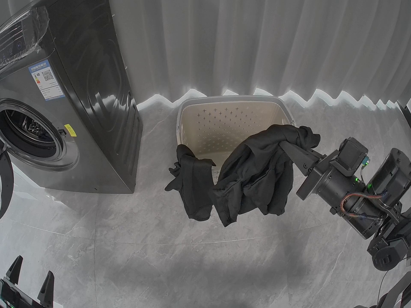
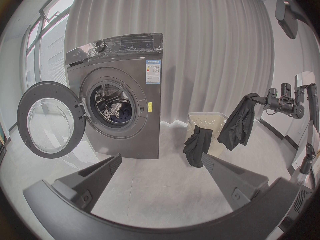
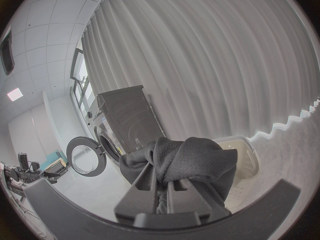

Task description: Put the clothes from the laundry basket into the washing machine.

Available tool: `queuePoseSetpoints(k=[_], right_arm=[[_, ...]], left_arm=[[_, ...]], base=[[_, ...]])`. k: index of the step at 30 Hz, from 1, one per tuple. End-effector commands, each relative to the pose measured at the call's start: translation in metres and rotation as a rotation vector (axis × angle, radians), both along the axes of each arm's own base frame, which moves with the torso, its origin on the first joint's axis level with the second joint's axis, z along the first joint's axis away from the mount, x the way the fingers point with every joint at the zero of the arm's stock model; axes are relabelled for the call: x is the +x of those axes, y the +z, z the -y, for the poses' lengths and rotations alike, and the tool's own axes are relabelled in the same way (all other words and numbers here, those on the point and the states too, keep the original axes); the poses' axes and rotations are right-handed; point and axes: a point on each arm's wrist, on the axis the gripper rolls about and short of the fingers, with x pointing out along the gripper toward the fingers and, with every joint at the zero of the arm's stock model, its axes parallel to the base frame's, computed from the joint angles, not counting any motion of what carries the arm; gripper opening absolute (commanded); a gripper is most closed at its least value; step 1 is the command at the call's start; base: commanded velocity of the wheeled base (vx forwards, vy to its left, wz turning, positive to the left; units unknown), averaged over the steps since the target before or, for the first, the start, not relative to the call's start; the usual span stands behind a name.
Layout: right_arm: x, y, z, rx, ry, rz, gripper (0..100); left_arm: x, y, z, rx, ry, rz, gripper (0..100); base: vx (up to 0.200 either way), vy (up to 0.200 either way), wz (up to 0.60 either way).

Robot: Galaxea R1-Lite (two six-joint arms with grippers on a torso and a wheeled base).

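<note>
My right gripper [image 1: 287,144] is shut on a black garment [image 1: 254,172], which hangs in the air above the near rim of the cream laundry basket [image 1: 233,122]. In the right wrist view the garment [image 3: 186,160] bunches over the closed fingers [image 3: 146,187]. A second black garment [image 1: 192,185] drapes over the basket's front left edge, down toward the floor. The grey washing machine [image 1: 72,95] stands at the left with its round door [image 2: 50,119] swung open and its drum [image 2: 111,105] exposed. My left gripper [image 2: 160,170] is open, low at the near left, with nothing between its fingers.
White curtains [image 1: 257,35] hang behind the basket and the machine. Grey marble floor [image 1: 171,253] stretches between me and the washer. The open door [image 2: 50,119] juts out to the machine's left side.
</note>
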Motion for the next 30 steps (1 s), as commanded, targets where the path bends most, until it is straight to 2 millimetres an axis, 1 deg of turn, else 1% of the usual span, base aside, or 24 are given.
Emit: queuePoseSetpoints(k=[1,30], right_arm=[[-0.0004,0.0002,-0.0001,0.001,0.001,0.002,0],[-0.0065,0.0024,-0.0044,-0.008,0.011,0.018,0]], left_arm=[[0.0007,-0.0046,0.0,-0.001,-0.001,-0.009,100],[0.0008,-0.0047,0.0,-0.005,-0.002,-0.012,100]], base=[[0.0,0.2,0.0],[0.0,0.2,0.0]])
